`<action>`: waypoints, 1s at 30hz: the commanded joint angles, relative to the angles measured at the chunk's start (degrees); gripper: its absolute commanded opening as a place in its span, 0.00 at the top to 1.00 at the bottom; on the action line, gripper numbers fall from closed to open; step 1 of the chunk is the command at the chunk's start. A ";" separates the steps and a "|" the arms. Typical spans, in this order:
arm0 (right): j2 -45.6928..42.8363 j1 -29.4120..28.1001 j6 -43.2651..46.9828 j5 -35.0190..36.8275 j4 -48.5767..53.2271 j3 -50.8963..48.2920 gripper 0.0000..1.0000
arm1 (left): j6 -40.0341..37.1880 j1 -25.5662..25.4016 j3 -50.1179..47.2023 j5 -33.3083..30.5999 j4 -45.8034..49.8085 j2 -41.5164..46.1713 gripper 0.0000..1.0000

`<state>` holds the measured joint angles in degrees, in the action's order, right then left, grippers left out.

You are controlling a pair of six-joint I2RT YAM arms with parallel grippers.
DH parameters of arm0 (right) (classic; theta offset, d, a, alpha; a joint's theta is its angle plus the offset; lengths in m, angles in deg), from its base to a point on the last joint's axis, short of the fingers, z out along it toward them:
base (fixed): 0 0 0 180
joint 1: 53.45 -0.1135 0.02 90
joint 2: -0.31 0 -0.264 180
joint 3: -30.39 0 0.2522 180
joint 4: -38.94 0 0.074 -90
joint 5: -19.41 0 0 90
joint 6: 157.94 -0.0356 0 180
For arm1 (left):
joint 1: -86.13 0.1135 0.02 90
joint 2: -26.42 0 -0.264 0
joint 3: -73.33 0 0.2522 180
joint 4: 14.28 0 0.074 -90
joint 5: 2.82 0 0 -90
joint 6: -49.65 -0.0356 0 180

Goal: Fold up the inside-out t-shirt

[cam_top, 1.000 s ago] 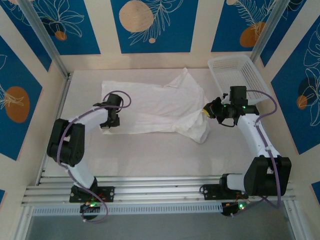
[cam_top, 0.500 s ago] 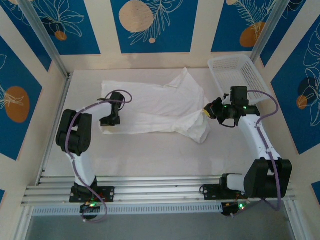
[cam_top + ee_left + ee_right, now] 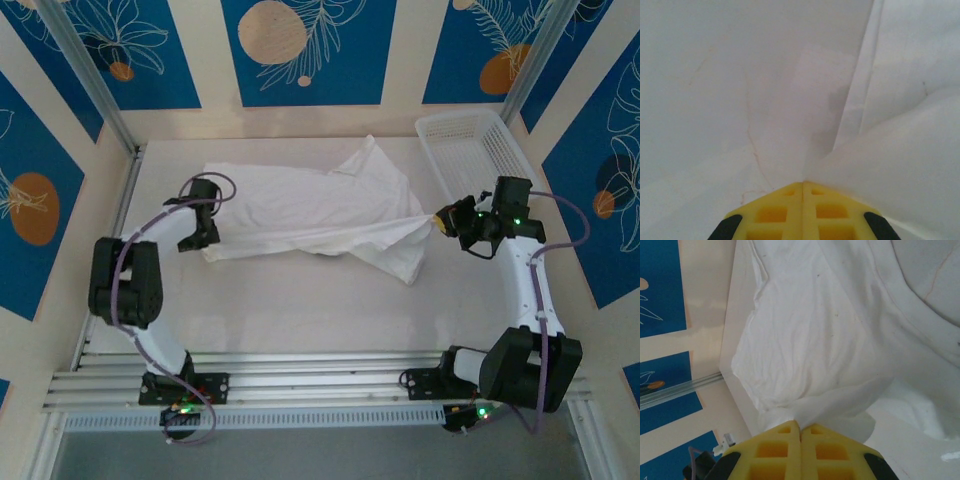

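T-shirt (image 3: 300, 210), white and wrinkled, stretches between left jaws and right jaws clamping it.

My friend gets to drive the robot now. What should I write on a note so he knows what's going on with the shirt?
The left gripper is shut, pinching the left end of the t-shirt.
The right gripper is shut, pinching a bunch of cloth at the shirt's right end.
The shirt lies on the table, stretched out between the two grippers and wrinkly. The white basket sits at the far right, apart from the shirt.
Done: both ends are grabbed.
Left to do: there is no neat fold yet, so it probably needs smoothing flat, then folding.
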<state>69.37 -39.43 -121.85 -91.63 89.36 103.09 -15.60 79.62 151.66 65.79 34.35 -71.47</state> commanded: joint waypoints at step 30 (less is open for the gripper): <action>-2.00 -1.19 -0.15 -3.25 0.38 -0.14 1.00 | 6.26 -3.47 -10.11 12.74 -9.62 3.76 0.67</action>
<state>68.97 -40.37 -121.89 -93.55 89.34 102.85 -10.40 76.17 140.67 81.33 24.06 -68.04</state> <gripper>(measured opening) 0.064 0.344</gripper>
